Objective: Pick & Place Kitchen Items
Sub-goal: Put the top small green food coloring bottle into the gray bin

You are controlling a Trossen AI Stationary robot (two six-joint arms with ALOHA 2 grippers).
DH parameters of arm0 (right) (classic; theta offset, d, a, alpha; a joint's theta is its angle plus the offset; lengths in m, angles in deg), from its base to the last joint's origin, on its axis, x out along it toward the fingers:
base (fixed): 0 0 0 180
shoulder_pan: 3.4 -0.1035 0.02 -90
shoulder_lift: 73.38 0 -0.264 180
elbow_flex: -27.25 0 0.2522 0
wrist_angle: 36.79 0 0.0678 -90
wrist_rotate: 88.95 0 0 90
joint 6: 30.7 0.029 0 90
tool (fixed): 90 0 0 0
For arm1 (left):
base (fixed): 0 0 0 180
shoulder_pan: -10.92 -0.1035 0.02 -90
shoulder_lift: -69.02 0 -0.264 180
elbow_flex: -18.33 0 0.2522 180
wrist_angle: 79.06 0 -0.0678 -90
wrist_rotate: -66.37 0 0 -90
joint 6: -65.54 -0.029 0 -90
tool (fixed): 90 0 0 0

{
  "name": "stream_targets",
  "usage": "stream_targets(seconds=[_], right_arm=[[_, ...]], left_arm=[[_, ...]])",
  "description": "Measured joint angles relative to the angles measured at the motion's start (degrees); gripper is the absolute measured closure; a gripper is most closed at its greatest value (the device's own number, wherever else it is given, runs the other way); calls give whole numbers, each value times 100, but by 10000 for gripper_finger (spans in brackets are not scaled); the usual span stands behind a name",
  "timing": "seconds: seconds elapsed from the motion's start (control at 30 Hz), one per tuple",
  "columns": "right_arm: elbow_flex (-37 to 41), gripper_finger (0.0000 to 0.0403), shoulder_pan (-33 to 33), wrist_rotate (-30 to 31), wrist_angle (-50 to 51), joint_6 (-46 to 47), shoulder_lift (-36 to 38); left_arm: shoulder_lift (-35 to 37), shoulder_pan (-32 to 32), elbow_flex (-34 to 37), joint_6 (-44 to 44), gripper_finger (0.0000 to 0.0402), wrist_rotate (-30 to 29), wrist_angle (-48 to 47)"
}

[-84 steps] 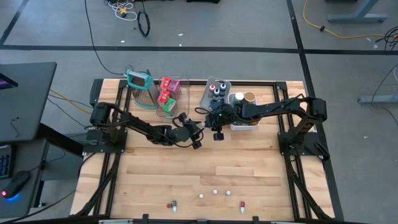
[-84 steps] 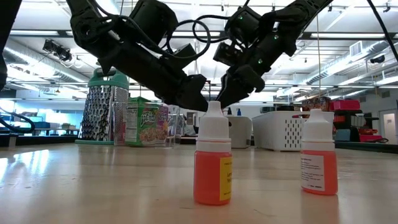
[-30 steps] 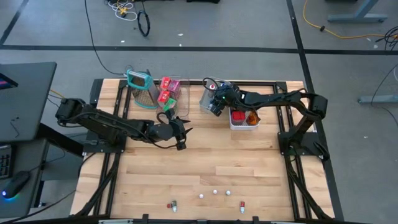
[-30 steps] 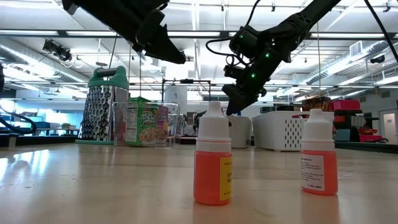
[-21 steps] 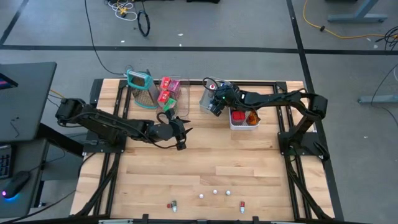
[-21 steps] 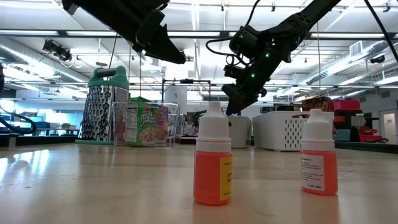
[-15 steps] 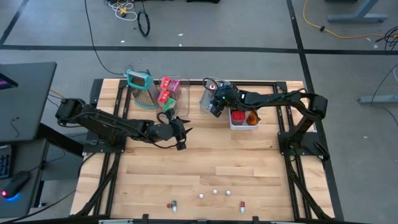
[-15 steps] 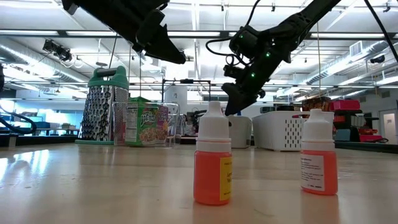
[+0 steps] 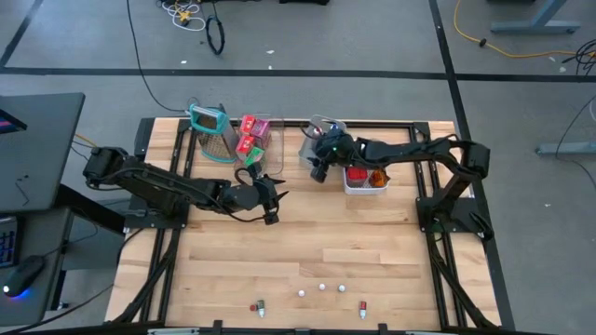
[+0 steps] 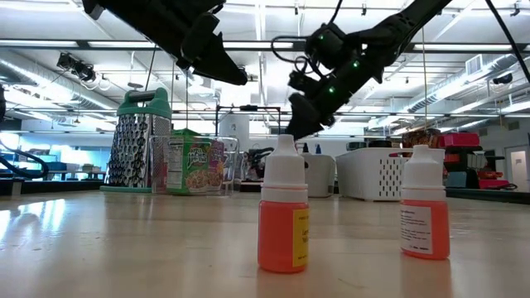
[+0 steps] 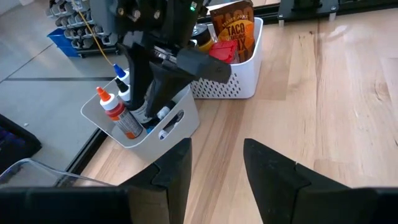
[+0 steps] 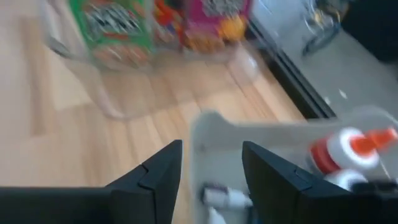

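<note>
grey floor (image 9: 307,37) with cables, strip-lit ceiling (image 10: 50,50) above.

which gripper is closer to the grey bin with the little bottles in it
Right. The right gripper hangs at the grey bin's near edge; the left gripper hovers farther off, over bare table.

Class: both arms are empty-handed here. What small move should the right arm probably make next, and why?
Probably swing the right gripper away from the grey bin toward the small bottles at the near table edge; its fingers are open and empty.

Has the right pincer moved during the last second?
Yes. In the high view the right pincer has shifted slightly toward the near table edge, away from the grey bin.
</note>
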Motion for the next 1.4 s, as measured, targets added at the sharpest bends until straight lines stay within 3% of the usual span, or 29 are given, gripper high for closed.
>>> stream_targets(seconds=[0.1, 0.33, 0.43, 0.63, 0.83, 1.0, 1.17, 1.4], right_arm=[[0, 224, -195, -167, -354, -117, 0], [-4, 224, -828, -1669, -1289, -643, 48], [-4, 224, -1157, -1957, -1483, -915, 59], [-4, 224, -1749, -1415, -1409, -1539, 63], [-4, 224, -2252, -594, -1151, -995, 63], [-4, 224, -2549, -622, -995, -523, 63], [-4, 224, -2735, -589, -552, 34, 63], [-4, 224, -3097, -617, 269, 260, 63]], left_arm=[[0, 0, 0, 0, 248, 0, 0], [0, 0, 0, 0, 248, 41, 0], [0, 1, 7, -1, 248, 201, 122], [-7, 17, 7, 1, 248, 725, 293], [-4, 3, 7, 82, 248, 1456, 285], [-6, 1, 7, 454, 248, 1543, 284], [-13, 9, 7, 582, 248, 2362, 284], [-13, 4, 7, 8, 248, 2948, 266]])
